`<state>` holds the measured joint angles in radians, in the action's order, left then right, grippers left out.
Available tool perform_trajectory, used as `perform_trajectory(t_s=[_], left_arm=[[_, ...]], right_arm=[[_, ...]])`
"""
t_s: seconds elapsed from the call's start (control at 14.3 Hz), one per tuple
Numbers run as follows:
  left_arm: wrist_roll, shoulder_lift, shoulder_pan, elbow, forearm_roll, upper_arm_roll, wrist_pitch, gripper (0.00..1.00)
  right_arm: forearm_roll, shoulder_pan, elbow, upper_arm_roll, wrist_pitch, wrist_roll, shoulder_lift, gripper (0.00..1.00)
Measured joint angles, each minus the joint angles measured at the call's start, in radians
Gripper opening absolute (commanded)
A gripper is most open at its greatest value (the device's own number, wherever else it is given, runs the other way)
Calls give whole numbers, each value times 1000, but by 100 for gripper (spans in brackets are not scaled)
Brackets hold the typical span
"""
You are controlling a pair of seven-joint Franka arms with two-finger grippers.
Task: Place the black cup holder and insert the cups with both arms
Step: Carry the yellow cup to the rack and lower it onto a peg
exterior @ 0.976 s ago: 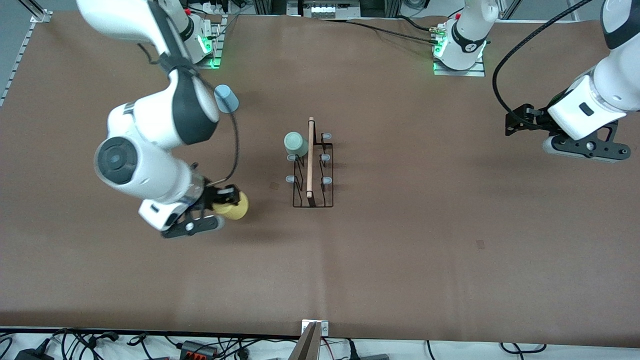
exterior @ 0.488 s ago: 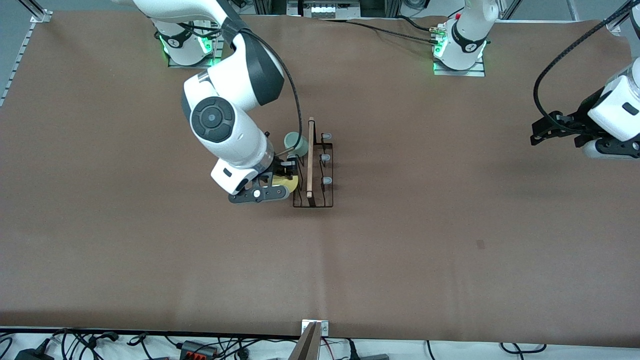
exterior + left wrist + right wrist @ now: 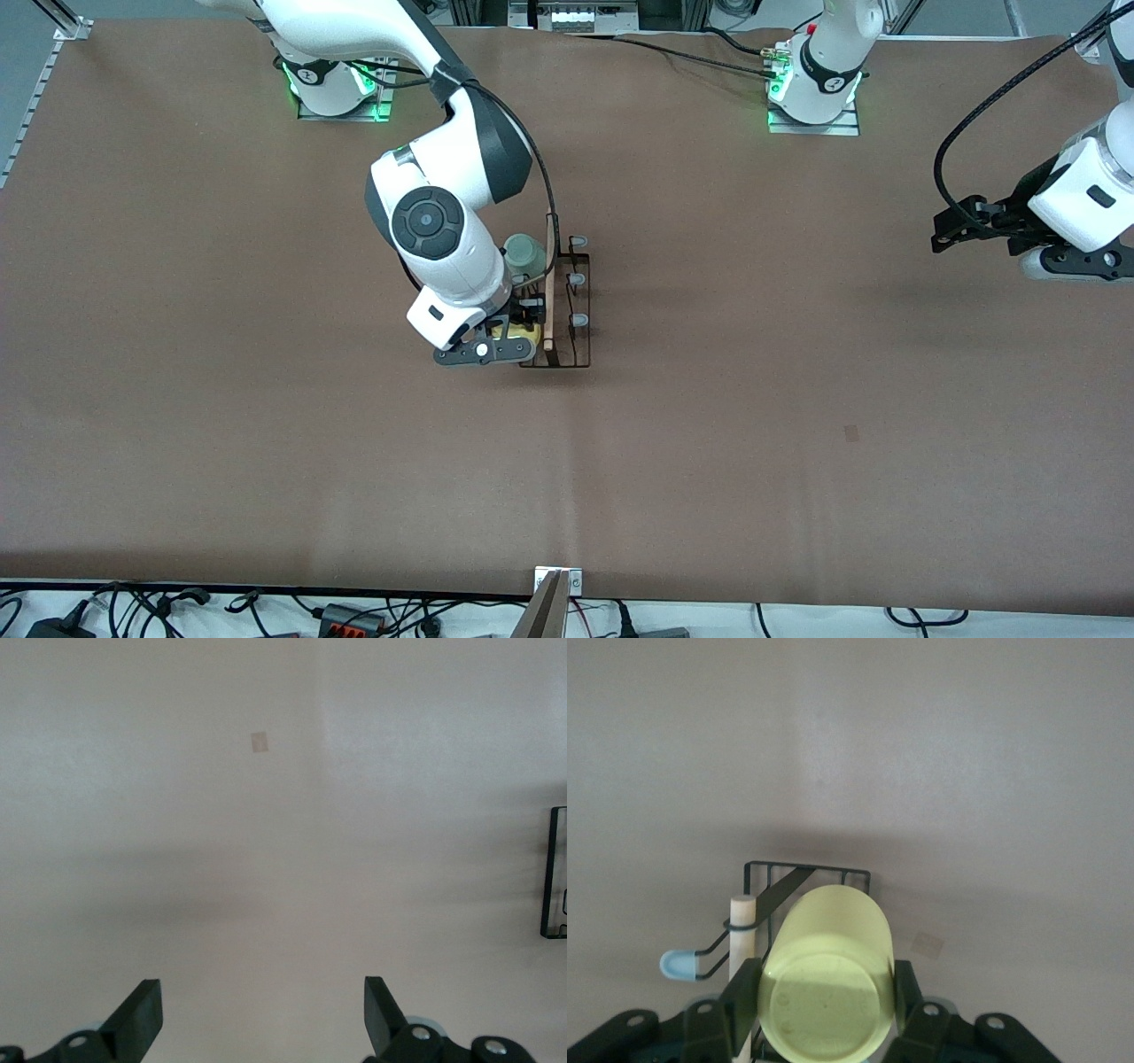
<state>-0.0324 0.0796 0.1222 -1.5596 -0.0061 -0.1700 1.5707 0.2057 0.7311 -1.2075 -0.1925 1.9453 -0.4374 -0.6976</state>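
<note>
Right now the right gripper point(image 3: 518, 330) is over the black cup holder point(image 3: 556, 306), which stands about in the middle of the table point(image 3: 266, 443), a bit closer to the edge where the arm bases are. Its two fingers are squeezed shut on the yellow cup point(image 3: 826, 983). In the right wrist view the cup is held upside down between the black fingers point(image 3: 742, 997), and we look at its round flat end. The cup is over the part of the holder that is nearest the front camera, on the side of the rod toward the right arm's end of the table. It may be touching a peg, but the arm hides that spot.

The holder's wooden rod handle point(image 3: 550, 283) runs along its top, and three pale tipped pegs point(image 3: 578, 279) show on the side toward the left arm's end of the table. The green cup point(image 3: 524, 255) sits upside down on a peg at the holder's end closest to the arm bases.

The left gripper point(image 3: 979, 229) waits in the air over the left arm's half of the table. Its fingers point(image 3: 142, 1017) are spread wide and hold nothing.
</note>
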Motion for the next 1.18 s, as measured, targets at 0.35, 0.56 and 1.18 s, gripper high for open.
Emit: perform_trajectory(t_s=[0.35,0.56,1.18], left_arm=[[-1,0,7,-6,0,1,-6,100],[0,0,5,-7,0,0,-6,100],[0,0,-6,-7,-1,-5,-4,100]], right_arm=[[-19,14,-1,0,5,-5,-16,24],[-19,17,-11,0,5,-5,-24,24],[-18,19,-32,0,6,-11,-53,25]])
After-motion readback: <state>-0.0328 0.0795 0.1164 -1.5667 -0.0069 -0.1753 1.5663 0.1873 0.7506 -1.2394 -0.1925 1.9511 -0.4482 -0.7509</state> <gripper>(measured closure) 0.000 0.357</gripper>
